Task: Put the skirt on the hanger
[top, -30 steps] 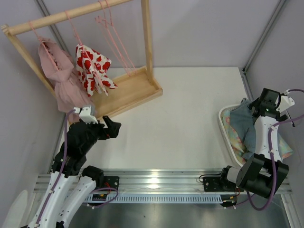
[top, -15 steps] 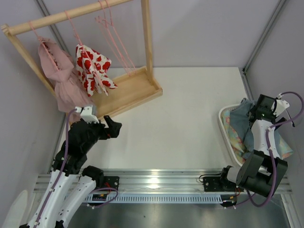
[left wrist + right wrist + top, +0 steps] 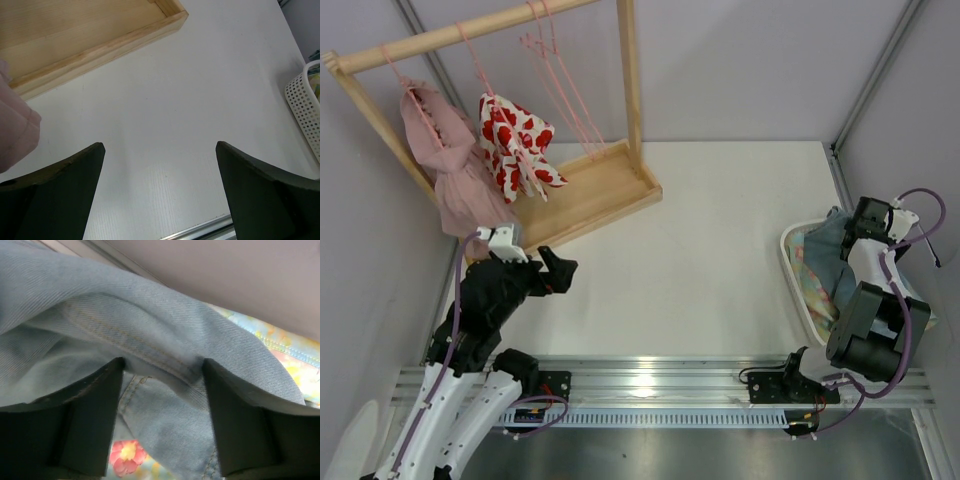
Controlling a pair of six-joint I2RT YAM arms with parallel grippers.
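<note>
**Ana:** Where is the skirt (image 3: 826,250)?

**Ben:** In the white perforated basket (image 3: 788,262) at the right edge of the surface (image 3: 720,240), lying crumpled on a floral cloth (image 3: 920,312). It is well apart from the hanger (image 3: 545,45).

**Ana:** And where is the hanger?

**Ben:** It is one of a few bare pink wire ones on the bar of the wooden rack (image 3: 631,80), far left at the back. To their left hang a white garment with red hearts (image 3: 515,140) and a pale pink dress (image 3: 445,170).

**Ana:** What about the right hand (image 3: 869,214)?

**Ben:** It is down in the basket, on the denim. In the wrist view its fingers (image 3: 92,405) stand partly apart, with a stitched ridge of the skirt (image 3: 150,315) running across the gap between them. The cloth meets both fingers, but I cannot tell whether they are pinching it.

**Ana:** And the left hand (image 3: 556,270)?

**Ben:** It is spread wide and holds nothing. It hangs over the bare surface just in front of the rack's tray base (image 3: 90,30), and the hem of the pink dress (image 3: 15,125) is beside its left finger (image 3: 70,190).
</note>
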